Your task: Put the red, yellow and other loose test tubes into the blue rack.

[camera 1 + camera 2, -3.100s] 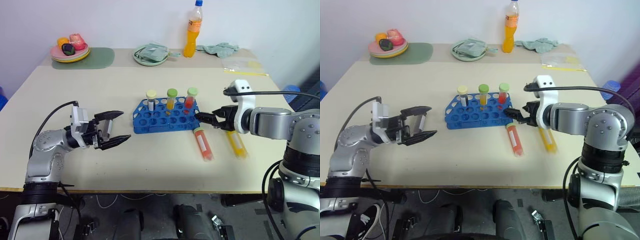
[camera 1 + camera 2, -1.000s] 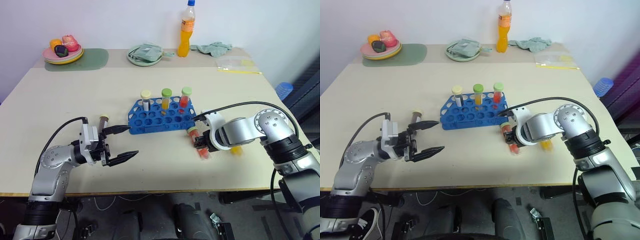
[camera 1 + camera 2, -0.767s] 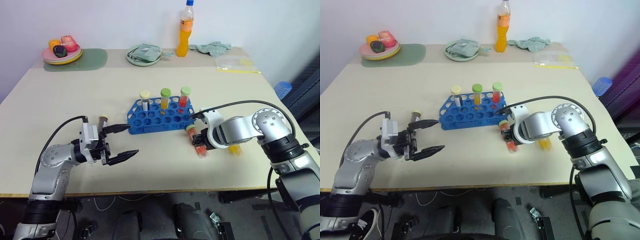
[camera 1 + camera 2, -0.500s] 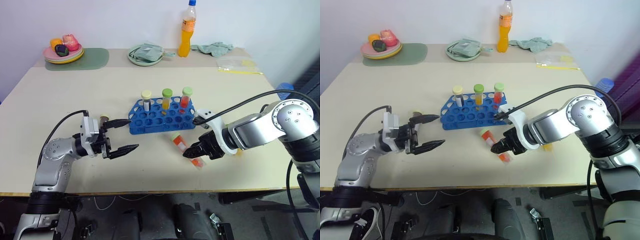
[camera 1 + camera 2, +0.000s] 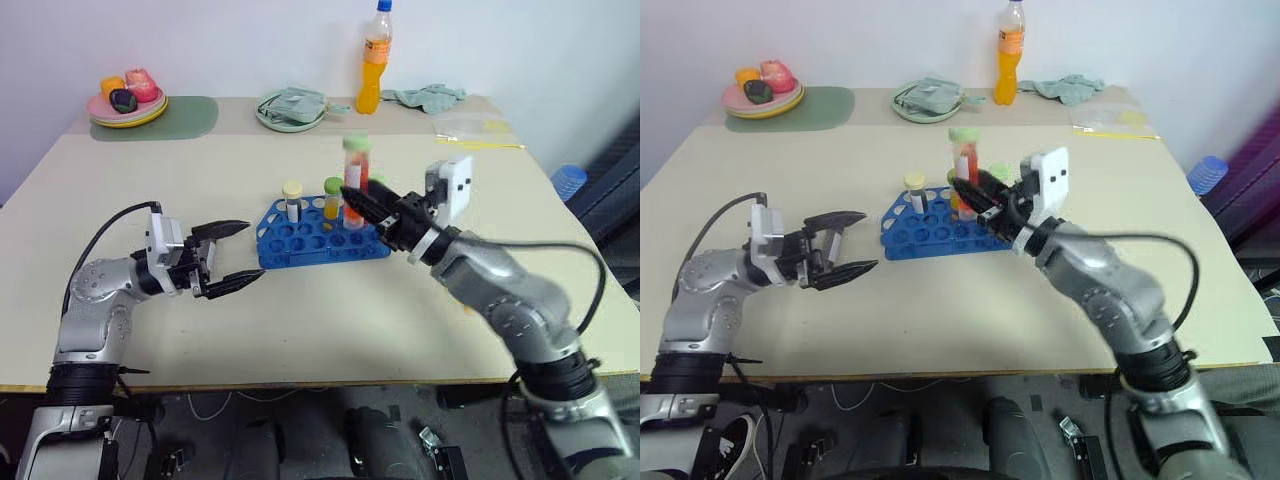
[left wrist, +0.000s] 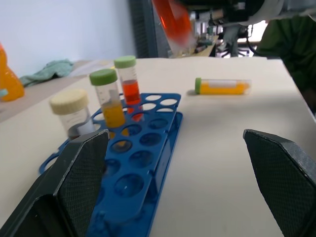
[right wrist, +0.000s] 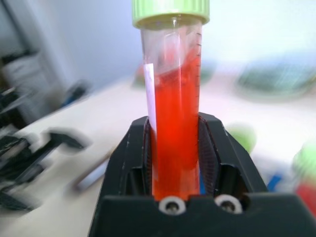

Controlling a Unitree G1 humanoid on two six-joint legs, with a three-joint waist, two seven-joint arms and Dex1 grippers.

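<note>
Red tube [image 7: 174,118] pinched upright in right gripper [image 5: 366,205] above blue rack [image 5: 322,236]; left gripper [image 5: 232,258] spread wide, empty, beside rack.

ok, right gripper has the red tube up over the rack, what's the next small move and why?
Probably lower it, cap up, into an empty hole of the blue plastic rack. The right gripper is shut on the red-liquid test tube with the green cap, held upright above the rack, whose front rows look empty. The left gripper is open beside the rack, holding nothing.

the red tube [image 7: 174,133] has its lower end in view below the right pincer [image 7: 174,163] fingers.
</note>
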